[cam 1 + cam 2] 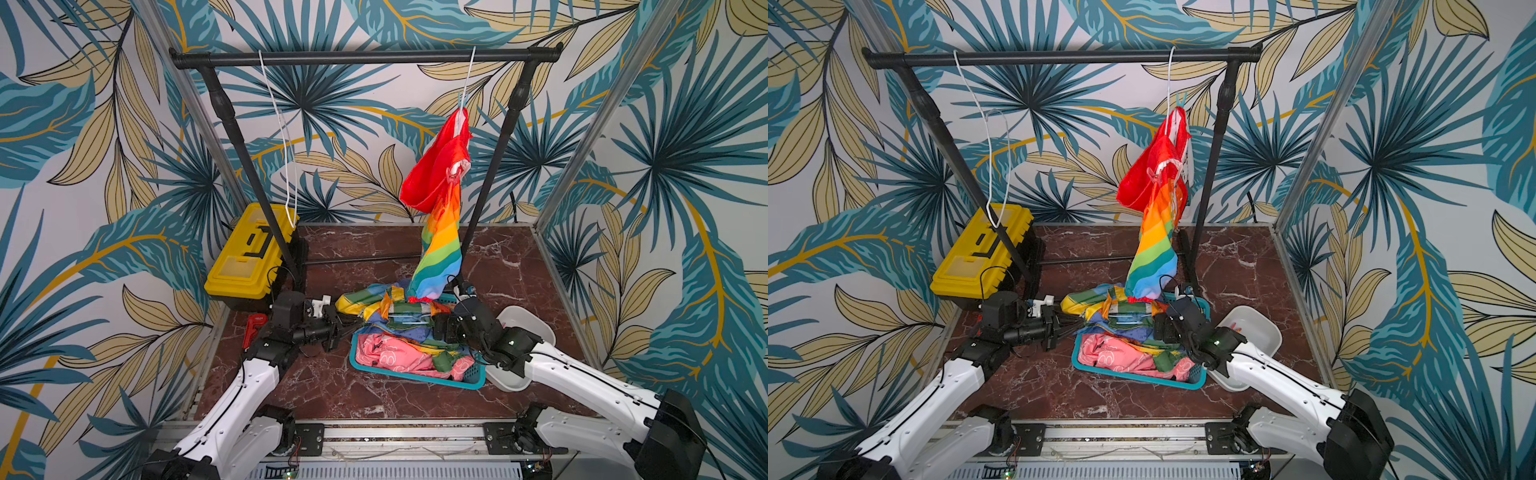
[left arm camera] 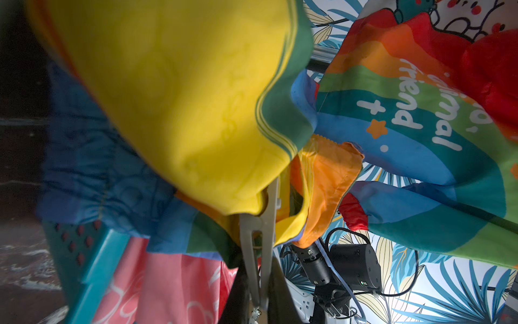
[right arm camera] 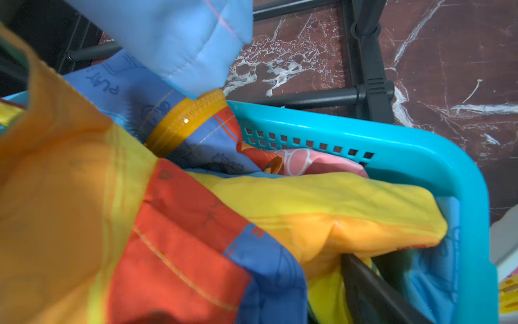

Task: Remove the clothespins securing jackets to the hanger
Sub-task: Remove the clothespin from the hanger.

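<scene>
A rainbow-striped jacket with a red hood (image 1: 440, 241) (image 1: 1154, 249) hangs from the white hanger (image 1: 467, 83) on the black rail (image 1: 365, 58). Its hem reaches the teal basket (image 1: 415, 376) (image 1: 1133, 374). Another rainbow jacket (image 1: 374, 307) (image 2: 182, 98) lies over the pink jacket (image 1: 390, 353) (image 2: 168, 280) in the basket. A pale clothespin (image 2: 259, 238) is clipped to that jacket's yellow edge. My left gripper (image 2: 259, 276) (image 1: 347, 327) is shut on the clothespin's handles. My right gripper (image 1: 436, 328) (image 1: 1160, 328) rests in the heap; one dark finger (image 3: 361, 277) shows far to the side, the rest under cloth.
A yellow toolbox (image 1: 245, 253) stands at the back left beside the rack's left post. A white tub (image 1: 523, 328) sits right of the basket under my right arm. A second white hanger (image 1: 286, 158) dangles bare from the rail. The rack's right post (image 1: 486, 199) stands just right of the hanging jacket.
</scene>
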Controlling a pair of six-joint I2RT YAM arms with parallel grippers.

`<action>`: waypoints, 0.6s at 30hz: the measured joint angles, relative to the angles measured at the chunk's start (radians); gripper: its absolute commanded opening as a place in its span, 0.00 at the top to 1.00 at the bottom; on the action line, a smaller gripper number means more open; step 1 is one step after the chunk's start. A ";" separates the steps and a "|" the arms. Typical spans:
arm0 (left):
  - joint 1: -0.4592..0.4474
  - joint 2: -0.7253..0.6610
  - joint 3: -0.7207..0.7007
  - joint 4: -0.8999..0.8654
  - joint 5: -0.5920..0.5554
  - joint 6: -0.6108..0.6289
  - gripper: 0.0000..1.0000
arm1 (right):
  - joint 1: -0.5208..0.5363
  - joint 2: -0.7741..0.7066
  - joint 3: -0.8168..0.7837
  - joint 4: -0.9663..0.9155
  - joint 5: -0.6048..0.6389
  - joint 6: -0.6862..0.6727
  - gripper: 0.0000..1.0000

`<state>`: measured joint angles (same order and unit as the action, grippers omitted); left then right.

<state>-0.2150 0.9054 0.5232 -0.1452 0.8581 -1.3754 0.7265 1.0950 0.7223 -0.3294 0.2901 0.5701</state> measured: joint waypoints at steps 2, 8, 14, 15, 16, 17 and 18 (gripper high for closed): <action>0.003 -0.016 -0.005 0.000 0.005 0.000 1.00 | 0.000 0.003 0.006 0.001 0.000 -0.003 0.00; 0.045 -0.045 -0.017 -0.008 0.040 0.006 1.00 | 0.000 0.051 0.042 0.002 0.000 -0.003 0.00; 0.068 -0.067 -0.016 -0.019 0.076 0.025 1.00 | -0.010 0.103 0.058 0.003 0.001 -0.002 0.01; 0.070 -0.067 -0.016 -0.022 0.084 0.028 1.00 | -0.014 0.112 0.058 0.002 0.000 -0.001 0.01; 0.072 -0.067 -0.015 -0.028 0.090 0.034 1.00 | -0.016 0.118 0.058 0.002 0.000 0.001 0.00; 0.076 -0.067 -0.013 -0.037 0.097 0.042 1.00 | -0.021 0.125 0.058 0.003 0.000 0.002 0.01; 0.080 -0.068 -0.011 -0.047 0.106 0.051 1.00 | -0.025 0.130 0.058 0.005 0.000 0.006 0.00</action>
<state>-0.1345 0.8375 0.5125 -0.1921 0.9646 -1.3243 0.7013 1.2247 0.7799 -0.3244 0.2905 0.5758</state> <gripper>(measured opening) 0.098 0.994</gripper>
